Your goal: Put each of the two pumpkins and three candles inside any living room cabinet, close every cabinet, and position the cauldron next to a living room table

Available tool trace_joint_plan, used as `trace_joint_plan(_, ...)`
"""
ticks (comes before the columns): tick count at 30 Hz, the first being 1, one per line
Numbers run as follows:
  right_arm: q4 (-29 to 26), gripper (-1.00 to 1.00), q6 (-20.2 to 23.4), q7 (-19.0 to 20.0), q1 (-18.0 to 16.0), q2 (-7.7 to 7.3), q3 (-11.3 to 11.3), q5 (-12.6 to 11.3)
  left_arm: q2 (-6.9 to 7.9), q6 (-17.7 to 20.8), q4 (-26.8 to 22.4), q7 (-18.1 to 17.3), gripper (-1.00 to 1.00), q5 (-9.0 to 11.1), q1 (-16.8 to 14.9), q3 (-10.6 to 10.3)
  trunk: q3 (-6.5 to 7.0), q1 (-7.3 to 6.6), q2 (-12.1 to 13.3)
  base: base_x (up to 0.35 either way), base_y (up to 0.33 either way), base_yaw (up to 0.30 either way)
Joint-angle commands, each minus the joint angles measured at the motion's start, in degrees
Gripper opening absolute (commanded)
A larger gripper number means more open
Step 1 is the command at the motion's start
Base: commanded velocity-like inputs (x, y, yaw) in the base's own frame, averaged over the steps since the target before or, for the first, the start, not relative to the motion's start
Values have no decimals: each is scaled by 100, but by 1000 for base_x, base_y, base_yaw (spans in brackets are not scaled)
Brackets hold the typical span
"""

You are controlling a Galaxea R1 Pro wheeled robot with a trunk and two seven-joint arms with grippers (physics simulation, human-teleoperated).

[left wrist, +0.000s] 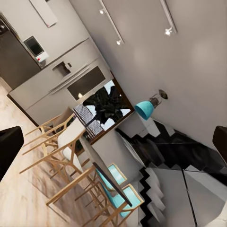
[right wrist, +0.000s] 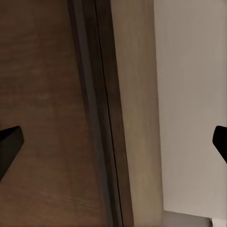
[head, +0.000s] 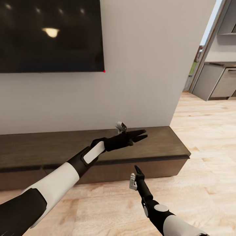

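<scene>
The cabinet (head: pixel 160 144), a long low dark-brown unit, runs along the wall below a TV, and its drawer fronts look flush. My left gripper (head: pixel 140 135) hovers open and empty above the right part of its top; its dark fingertips (left wrist: pixel 8 146) stand wide apart in the left wrist view. Lower down, my right gripper (head: pixel 137 169) points at the cabinet front from about the height of its top. It is open and empty, with the cabinet's wood face (right wrist: pixel 47 118) close ahead between the fingertips (right wrist: pixel 9 142). Pumpkins, candles and cauldron are out of view.
A black TV (head: pixel 49 32) hangs on the white wall. Light wood floor (head: pixel 206 157) opens to the right of the cabinet's end. Grey kitchen cupboards (head: pixel 216 82) stand far right. The left wrist view faces a dark-topped dining table (left wrist: pixel 101 175) with wooden chairs (left wrist: pixel 52 142).
</scene>
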Motion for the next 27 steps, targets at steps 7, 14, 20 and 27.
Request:
trace_joint_plan(7,-20,100,-1,0,0,1,0,-3,60,7,36,5,100,-8,0,8,-54,66,-122,0,0,0)
trace_joint_plan(14,-33,100,1,0,0,2,0,-3,97,40,372,-13,100,7,0,2,-54,66,-122,0,0,0)
trace_joint_plan(20,-41,100,-1,0,0,2,0,-15,97,80,393,1,100,13,0,3,-54,66,-122,0,0,0)
trace_joint_plan(27,-45,100,1,-2,0,2,0,-20,111,92,395,-3,100,37,0,9,-54,66,-122,0,0,0)
